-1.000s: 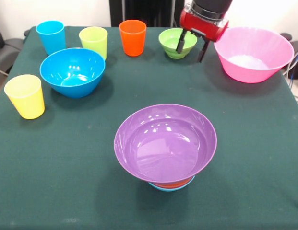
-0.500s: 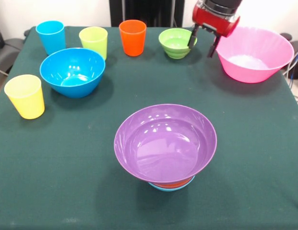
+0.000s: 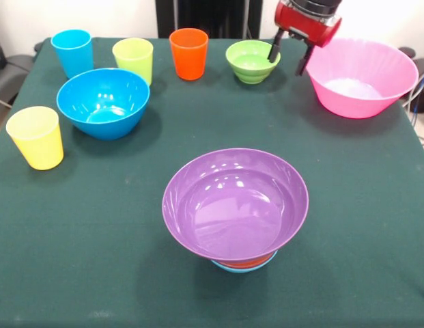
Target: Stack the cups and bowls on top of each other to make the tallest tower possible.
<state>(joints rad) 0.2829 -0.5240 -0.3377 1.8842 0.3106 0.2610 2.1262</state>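
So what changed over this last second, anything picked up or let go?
Only the gripper moved: empty and open, it went right and up the picture, from over the green bowl to the gap between it and the pink bowl. Nothing was grasped or released; the cups, bowls and purple-topped tower stayed put.

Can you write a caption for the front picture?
Open gripper hangs between green bowl and pink bowl; purple bowl tops the tower.

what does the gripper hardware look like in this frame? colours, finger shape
The gripper has a glossy red housing with rounded edges, topped by a black cylindrical section that runs out of the picture's top. Two slim, straight black fingers stick down from the red body, one on each side. No cables or markings are visible on it from the front view.
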